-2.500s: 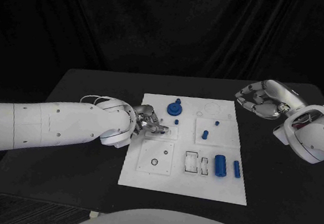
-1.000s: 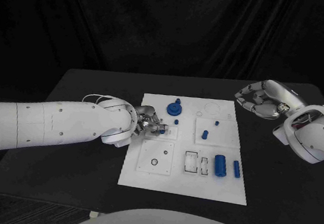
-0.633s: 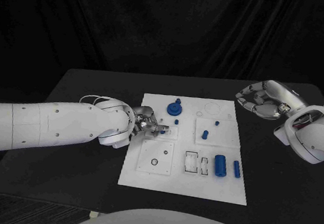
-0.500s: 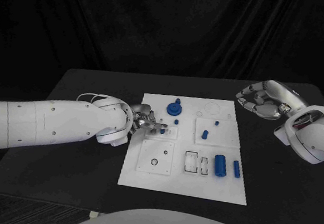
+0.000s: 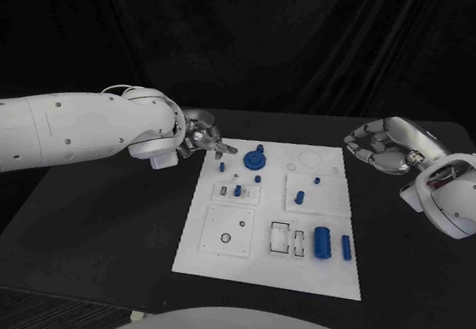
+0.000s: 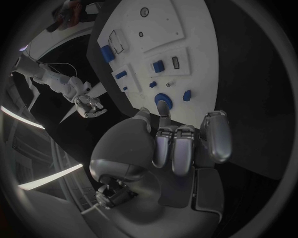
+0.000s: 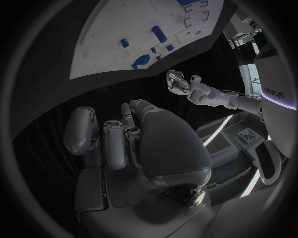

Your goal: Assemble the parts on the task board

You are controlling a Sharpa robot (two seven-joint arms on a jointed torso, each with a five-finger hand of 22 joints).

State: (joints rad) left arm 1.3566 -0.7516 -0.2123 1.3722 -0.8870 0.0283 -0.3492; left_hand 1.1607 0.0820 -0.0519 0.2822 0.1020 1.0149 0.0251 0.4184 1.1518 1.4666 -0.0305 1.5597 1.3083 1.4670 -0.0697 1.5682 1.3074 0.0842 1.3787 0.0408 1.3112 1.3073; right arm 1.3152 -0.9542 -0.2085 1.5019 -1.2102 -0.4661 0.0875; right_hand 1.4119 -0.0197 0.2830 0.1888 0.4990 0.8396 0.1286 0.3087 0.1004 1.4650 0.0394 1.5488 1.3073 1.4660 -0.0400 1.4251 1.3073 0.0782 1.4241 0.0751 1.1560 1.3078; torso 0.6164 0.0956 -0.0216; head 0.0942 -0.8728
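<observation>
Task board (image 5: 267, 263) lies mid-table on the black table (image 5: 101, 220), long axis running away from the robot. Progress, judged from the head view: partly done. A round blue part with a raised stem (image 5: 255, 160) stands seated at the far end of the board, with several small blue pegs near it: one beside it toward the left hand (image 5: 221, 166), one just nearer (image 5: 257, 179), one in the small plate below (image 5: 237, 190), plus two in the neighbouring plate (image 5: 300, 196). Nearer the robot, a fat blue cylinder (image 5: 321, 242) and a thinner one (image 5: 345, 246) lie flat beside the outlined rectangular slots (image 5: 290, 238); whether these are seated or merely lying there I cannot tell. The plate with the ring-shaped hole (image 5: 226, 238) appears unfilled, so work likely remains there. Left hand (image 5: 201, 141) hovers off the far left corner of the board, above the table, apart from every part; in the left wrist view its fingers (image 6: 177, 148) curl inward with nothing visible between them. Right hand (image 5: 382, 147) hangs beyond the far right corner, well apart from the board, fingers (image 7: 106, 144) likewise curled in on nothing.
</observation>
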